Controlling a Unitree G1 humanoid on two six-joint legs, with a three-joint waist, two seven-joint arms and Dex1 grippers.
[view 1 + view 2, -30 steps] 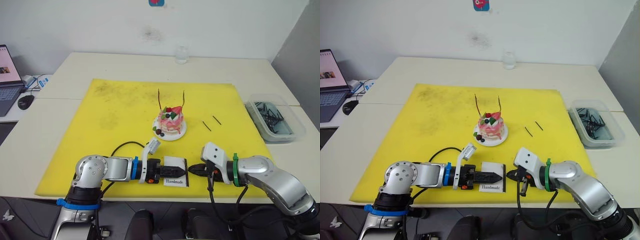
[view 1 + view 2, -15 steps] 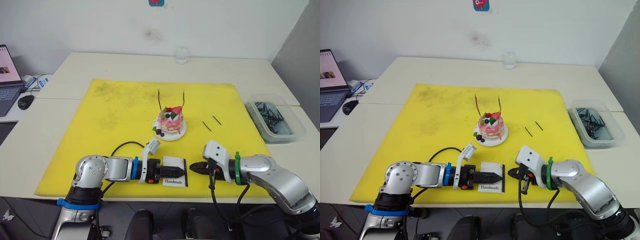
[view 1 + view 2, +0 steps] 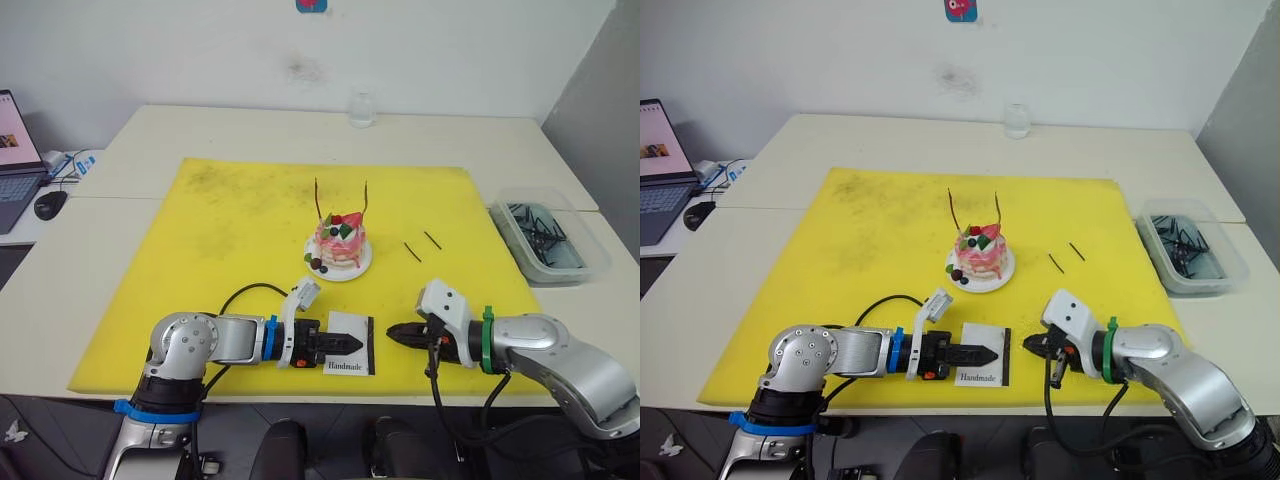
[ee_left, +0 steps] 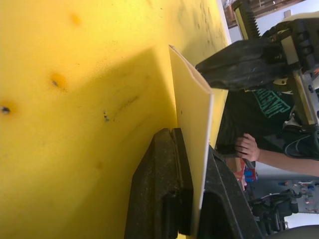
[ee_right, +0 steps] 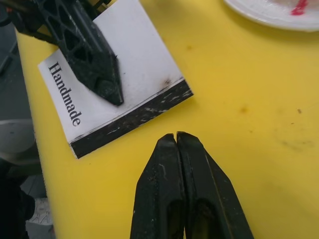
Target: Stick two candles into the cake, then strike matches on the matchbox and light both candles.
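The cake (image 3: 341,242) sits on its white plate mid-mat, with two thin reddish candles (image 3: 318,197) (image 3: 365,196) standing upright in it. Near the mat's front edge, the white "Handmade" matchbox (image 5: 144,64) is pinched between the fingers of my left gripper (image 3: 352,343), which is shut on it. Its black striking strip (image 5: 134,119) faces my right gripper (image 5: 176,135). That gripper is shut a short way right of the strip, with nothing visible between its tips. Two short dark matches (image 3: 412,251) (image 3: 433,240) lie on the mat to the right of the cake.
A yellow foam mat (image 3: 230,230) covers the table's middle. A clear tub (image 3: 548,238) of dark sticks stands at the right edge, a glass (image 3: 361,110) at the back, and a laptop (image 3: 15,150) and mouse (image 3: 50,205) at far left. A person's hand (image 4: 246,147) shows beyond the table.
My left gripper has closed on the matchbox. My right gripper has drawn back to the right, away from the striking strip, staying shut.
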